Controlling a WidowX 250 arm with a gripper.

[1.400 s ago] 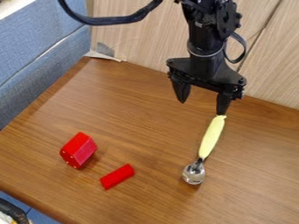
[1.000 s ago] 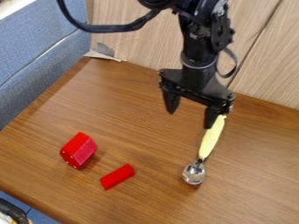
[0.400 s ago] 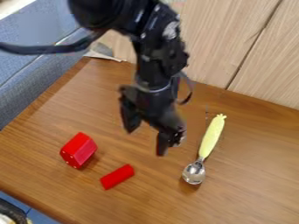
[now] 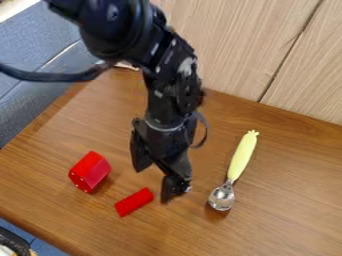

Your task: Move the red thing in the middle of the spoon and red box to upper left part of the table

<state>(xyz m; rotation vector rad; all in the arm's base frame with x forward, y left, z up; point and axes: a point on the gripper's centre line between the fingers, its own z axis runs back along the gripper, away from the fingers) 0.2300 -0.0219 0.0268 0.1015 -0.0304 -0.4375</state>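
The small red cylinder [image 4: 133, 202] lies on its side on the table [image 4: 287, 220], between the red box [image 4: 89, 171] (whose near face bears small pale dots) and the spoon [image 4: 243, 155]. The black gripper [image 4: 153, 185] hangs near the cylinder, its fingers spread wide apart and holding nothing; one fingertip is just beside the cylinder's right end, though whether they touch is hard to tell. The spoon's handle is pale yellow. Brown wood grain covers the tabletop, with light wood panelling [image 4: 234, 50] behind and blue fabric [image 4: 27, 100] at the left.
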